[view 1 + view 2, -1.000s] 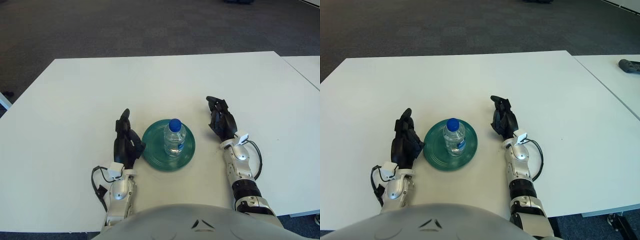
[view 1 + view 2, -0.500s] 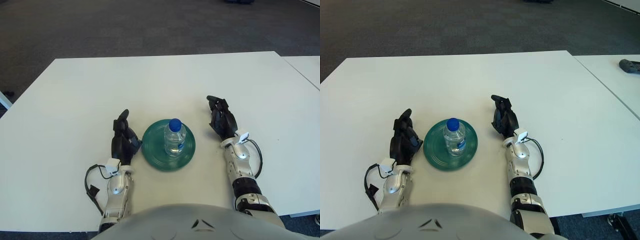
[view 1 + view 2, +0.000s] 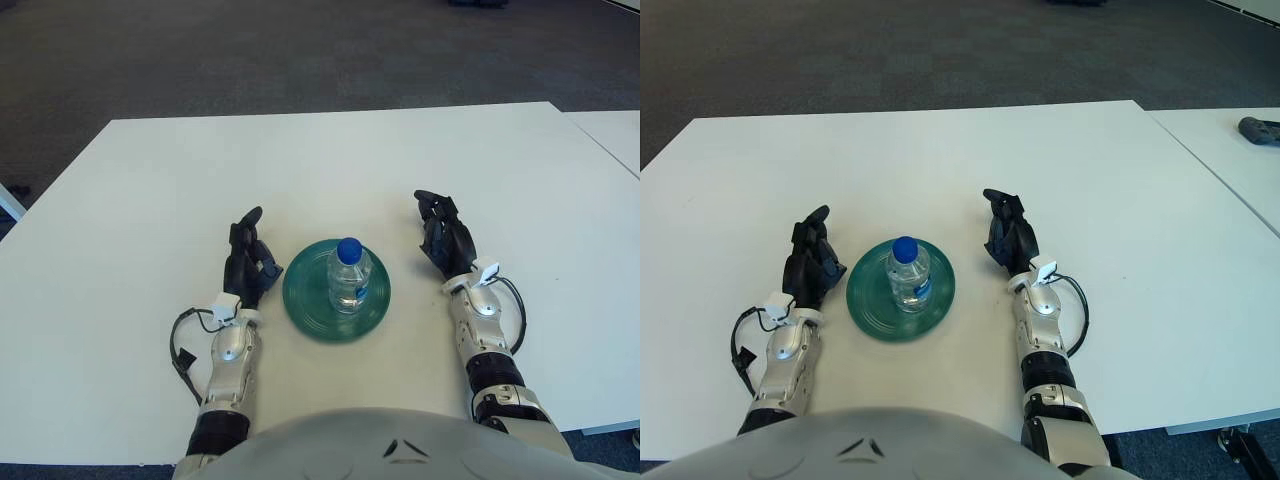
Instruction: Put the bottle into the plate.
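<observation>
Fingers [image 3: 250, 222] of the left hand [image 3: 248, 262] are relaxed and hold nothing, just left of the green plate [image 3: 307, 301]. Those of the right hand [image 3: 444, 240] are likewise loose and empty, well right of it. A clear bottle [image 3: 347, 276] with a blue cap stands upright in the plate on the white desk [image 3: 330, 165].

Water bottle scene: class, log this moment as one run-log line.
water bottle: upright in green plate | left robot hand: open, beside plate | right robot hand: open, apart
</observation>
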{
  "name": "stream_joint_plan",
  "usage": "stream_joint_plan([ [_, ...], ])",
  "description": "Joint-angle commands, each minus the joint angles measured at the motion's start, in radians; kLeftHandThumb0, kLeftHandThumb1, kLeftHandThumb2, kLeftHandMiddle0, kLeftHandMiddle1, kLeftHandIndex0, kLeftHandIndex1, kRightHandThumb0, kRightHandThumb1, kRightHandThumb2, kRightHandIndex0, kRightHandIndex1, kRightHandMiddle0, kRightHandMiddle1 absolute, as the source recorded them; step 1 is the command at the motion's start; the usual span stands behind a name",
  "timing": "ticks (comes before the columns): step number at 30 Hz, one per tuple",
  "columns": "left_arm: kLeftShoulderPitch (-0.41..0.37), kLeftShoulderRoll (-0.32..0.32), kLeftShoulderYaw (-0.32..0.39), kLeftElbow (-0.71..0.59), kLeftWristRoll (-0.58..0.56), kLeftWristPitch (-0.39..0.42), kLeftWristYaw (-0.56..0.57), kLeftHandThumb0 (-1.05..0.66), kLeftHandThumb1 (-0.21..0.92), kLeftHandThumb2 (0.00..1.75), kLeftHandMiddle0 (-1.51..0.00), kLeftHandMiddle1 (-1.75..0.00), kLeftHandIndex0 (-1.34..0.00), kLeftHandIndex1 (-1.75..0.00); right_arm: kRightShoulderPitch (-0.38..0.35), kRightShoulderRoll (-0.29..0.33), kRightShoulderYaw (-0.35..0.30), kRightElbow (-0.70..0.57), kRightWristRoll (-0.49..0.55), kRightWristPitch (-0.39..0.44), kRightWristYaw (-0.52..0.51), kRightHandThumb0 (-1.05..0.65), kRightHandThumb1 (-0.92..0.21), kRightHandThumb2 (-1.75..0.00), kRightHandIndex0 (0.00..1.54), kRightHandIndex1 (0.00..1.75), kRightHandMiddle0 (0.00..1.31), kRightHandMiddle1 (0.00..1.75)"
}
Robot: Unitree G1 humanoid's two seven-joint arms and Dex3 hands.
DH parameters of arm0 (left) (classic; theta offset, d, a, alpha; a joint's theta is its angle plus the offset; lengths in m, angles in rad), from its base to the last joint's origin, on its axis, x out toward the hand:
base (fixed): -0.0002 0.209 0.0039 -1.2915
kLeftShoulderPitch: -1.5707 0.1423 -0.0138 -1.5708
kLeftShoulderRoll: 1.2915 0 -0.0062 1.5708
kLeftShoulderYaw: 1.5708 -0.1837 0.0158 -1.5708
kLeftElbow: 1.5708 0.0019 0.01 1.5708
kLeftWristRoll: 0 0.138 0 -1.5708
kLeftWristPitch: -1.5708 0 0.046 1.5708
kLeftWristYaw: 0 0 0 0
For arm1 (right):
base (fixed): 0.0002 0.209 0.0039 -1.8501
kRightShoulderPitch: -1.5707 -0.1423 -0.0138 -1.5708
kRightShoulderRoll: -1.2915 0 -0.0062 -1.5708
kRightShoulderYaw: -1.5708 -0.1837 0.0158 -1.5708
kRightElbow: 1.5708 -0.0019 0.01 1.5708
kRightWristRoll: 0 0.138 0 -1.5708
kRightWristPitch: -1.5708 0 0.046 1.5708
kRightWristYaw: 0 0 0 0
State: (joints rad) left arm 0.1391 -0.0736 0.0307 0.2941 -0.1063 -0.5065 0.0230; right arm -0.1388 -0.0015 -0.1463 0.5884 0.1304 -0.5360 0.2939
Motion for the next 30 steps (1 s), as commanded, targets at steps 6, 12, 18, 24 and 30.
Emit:
stream_joint_plan([
  [6, 0.074, -0.013, -0.003, 0.053, 0.009, 0.084, -0.011, -0.58, 0.92, 1.1, -0.42, -0.03, -0.02, -0.85, 0.116, 0.016, -0.002, 0.034, 0.029, 0.004, 0.012, -0.84, -0.92, -0.84, 0.56, 0.07, 0.13, 0.95],
  [12, 0.095, -0.005, -0.011, -0.002, 0.039, 0.136, 0.003, -0.67, 0.92, 1.05, -0.41, -0.02, 0.0, -0.8, 0.151, 0.024, 0.011, -0.004, 0.043, 0.01, 0.041, -0.84, -0.92, -0.84, 0.55, 0.07, 0.13, 0.95],
  [18, 0.114, 0.002, -0.005, -0.038, 0.04, 0.164, -0.007, -0.74, 0.92, 1.0, -0.43, -0.02, 0.0, -0.82, 0.171, 0.033, 0.022, -0.026, 0.038, 0.005, 0.04, -0.87, -0.92, -0.81, 0.56, 0.07, 0.15, 0.96],
  [24, 0.138, 0.002, 0.002, -0.066, 0.021, 0.174, -0.019, -0.75, 0.92, 0.95, -0.47, -0.03, -0.02, -0.88, 0.223, 0.028, 0.022, -0.043, 0.038, -0.011, 0.045, -0.88, -0.92, -0.79, 0.53, 0.05, 0.15, 0.95],
  [30, 0.164, -0.001, 0.004, -0.087, 0.016, 0.178, -0.026, -0.75, 0.92, 0.92, -0.49, -0.04, -0.03, -0.9, 0.27, 0.035, 0.026, -0.073, 0.017, 0.017, 0.012, -0.87, -0.92, -0.79, 0.5, 0.03, 0.13, 0.94],
])
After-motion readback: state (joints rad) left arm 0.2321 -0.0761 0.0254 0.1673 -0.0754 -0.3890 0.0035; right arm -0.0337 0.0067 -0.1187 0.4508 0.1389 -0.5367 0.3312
